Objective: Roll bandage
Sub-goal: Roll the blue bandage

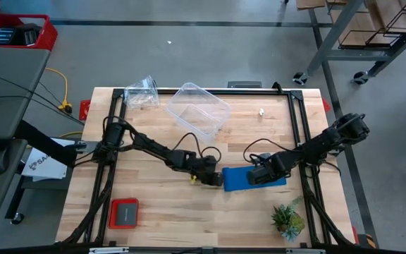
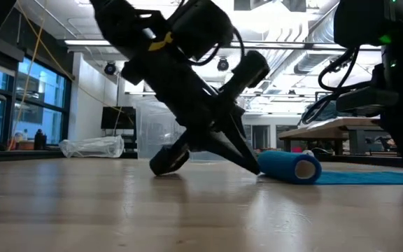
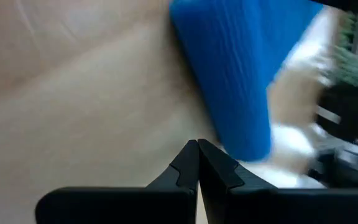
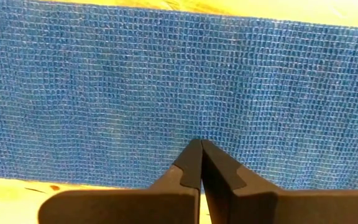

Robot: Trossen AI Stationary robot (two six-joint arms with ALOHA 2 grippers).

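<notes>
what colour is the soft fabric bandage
Bright blue soft fabric bandage with a fine mesh weave; right wrist view.

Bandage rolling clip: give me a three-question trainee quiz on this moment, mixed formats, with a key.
1. True or false: the bandage is fully rolled up.
2. Which gripper rests on the flat part of the bandage? A) left gripper B) right gripper
3. Fill in: both grippers' fingers are ____.

Key:
1. False. The low view shows a rolled end with flat strip trailing from it.
2. B. The left gripper sits at the rolled end.
3. Shut, and gripping nothing.
</notes>
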